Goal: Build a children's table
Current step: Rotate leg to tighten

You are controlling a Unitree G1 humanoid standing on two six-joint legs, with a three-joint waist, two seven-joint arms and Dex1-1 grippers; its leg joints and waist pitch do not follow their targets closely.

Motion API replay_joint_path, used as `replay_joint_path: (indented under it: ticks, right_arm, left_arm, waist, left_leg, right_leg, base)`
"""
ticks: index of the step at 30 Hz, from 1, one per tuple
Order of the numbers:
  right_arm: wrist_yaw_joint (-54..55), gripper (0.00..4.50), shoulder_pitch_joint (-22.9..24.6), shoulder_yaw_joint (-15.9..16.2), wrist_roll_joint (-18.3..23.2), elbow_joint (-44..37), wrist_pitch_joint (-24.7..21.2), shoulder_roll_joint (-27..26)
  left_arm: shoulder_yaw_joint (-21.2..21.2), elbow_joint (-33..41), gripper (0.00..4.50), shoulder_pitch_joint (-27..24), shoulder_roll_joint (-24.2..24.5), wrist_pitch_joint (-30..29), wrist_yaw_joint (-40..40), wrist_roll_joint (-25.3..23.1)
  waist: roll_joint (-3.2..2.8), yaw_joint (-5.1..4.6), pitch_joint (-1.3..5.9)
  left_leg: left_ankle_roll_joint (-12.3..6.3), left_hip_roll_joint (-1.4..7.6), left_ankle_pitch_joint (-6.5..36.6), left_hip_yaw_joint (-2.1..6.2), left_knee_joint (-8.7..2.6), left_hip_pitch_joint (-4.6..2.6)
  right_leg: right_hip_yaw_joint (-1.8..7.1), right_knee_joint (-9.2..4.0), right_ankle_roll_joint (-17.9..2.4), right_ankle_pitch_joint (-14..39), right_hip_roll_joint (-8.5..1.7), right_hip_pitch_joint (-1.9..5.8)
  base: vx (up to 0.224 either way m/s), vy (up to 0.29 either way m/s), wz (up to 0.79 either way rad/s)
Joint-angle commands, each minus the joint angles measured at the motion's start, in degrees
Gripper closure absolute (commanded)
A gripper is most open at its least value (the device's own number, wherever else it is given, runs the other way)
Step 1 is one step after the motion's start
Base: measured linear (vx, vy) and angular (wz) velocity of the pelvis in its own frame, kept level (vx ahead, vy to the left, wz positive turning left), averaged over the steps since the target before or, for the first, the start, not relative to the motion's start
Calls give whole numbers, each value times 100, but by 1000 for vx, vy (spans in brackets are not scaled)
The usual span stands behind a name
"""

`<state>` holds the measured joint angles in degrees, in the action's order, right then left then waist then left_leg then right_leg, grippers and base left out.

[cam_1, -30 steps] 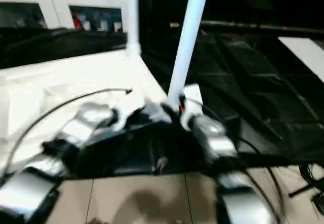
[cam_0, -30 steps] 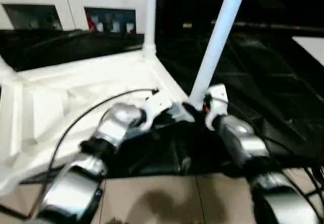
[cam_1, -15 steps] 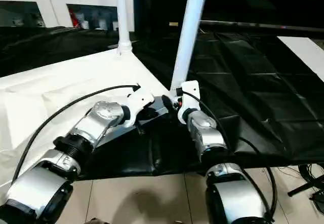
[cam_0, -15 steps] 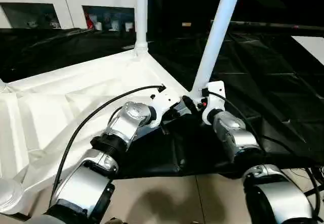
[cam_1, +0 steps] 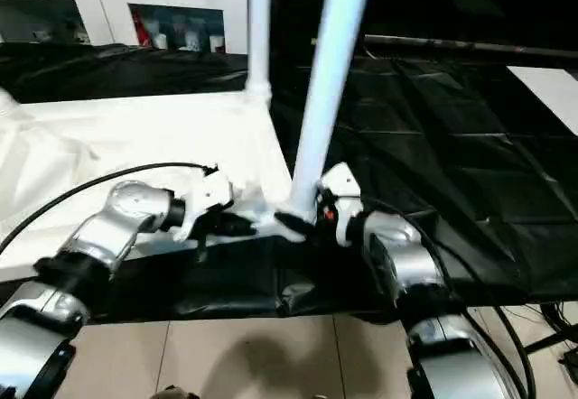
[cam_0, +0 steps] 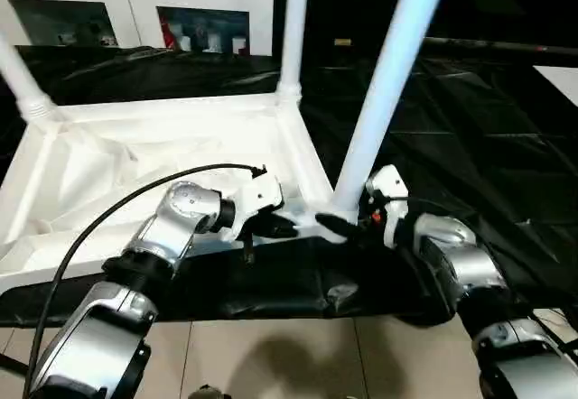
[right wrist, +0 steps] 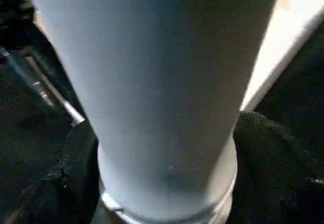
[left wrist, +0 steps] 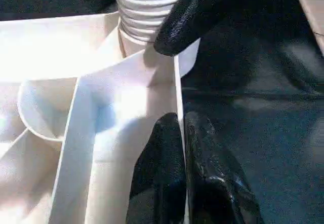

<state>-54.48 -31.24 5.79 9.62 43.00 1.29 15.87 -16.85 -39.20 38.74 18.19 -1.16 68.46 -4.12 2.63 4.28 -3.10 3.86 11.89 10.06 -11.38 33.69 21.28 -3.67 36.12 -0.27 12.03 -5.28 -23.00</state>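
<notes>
1. Tabletop (cam_0: 172, 142): 1 pc, white plastic, lying upside down w/ ribbed underside up, on black sheet (cam_0: 470, 137) over a work table.
2. Legs in view: 3. Near-right corner leg (cam_0: 388, 83) standing in its socket, leaning a bit; far-right leg (cam_0: 293, 29) upright in socket; far-left leg (cam_0: 20, 78) seated, tilted outward.
3. Progress, my est.: 3 of 4 legs placed; near-left corner out of view, so 4th leg unconfirmed. Near-right leg prob. still being pressed home; flipping table upright remains.
4. Left gripper (left wrist: 183, 148): fingers pinched together on tabletop's side wall, just beside the near-right socket.
5. Right gripper (cam_0: 348, 227): at base of near-right leg; can't tell if its fingers are clamped.
6. Surrounds: 1 white cabinet (cam_0: 135, 6) w/ glass doors behind; tiled floor (cam_0: 298, 363) in front.
</notes>
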Motion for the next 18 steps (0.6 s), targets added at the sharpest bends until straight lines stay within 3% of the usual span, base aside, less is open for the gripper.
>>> replay_joint_path:
  ticks: [1,7,14,17,18]
  right_arm:
    - [-186,57,51,13,67,-195,-74,181]
    - [-368,124,105,45,58,-209,-149,208]
    - [-442,169,163,-10,121,-307,-272,194]
    - [697,174,43,-210,-105,70,-375,-26]
    - [979,174,5,-251,-171,172,-356,-68]
  left_arm:
    - [-91,63,450,-127,-70,164,314,269]
    - [-67,7,450,-114,-67,223,327,225]
    - [-58,142,450,-169,-38,126,355,263]
    - [56,-65,450,-56,-253,-179,-398,45]
    - [86,-145,450,-5,-314,-268,-622,-16]
  waist:
    - [18,-15,373]
    - [30,9,380]
    - [38,27,377]
    - [41,8,366]
    - [45,-13,363]
  left_leg:
    - [-428,179,896,44,-349,-81]
    - [-363,174,865,48,-348,-78]
    - [-393,172,831,45,-345,-77]
    - [-326,175,858,45,-356,-81]
    - [-181,160,973,57,-368,-98]
  right_leg:
    - [262,-398,-1544,281,-293,288]
    - [266,-397,-1466,360,-299,287]
    - [264,-399,-1462,364,-299,284]
    - [270,-403,-1436,443,-295,267]
    - [265,-438,-1358,766,-304,261]
  base:
    - [0,0,0]
    - [0,0,0]
    - [0,0,0]
    - [0,0,0]
    - [0,0,0]
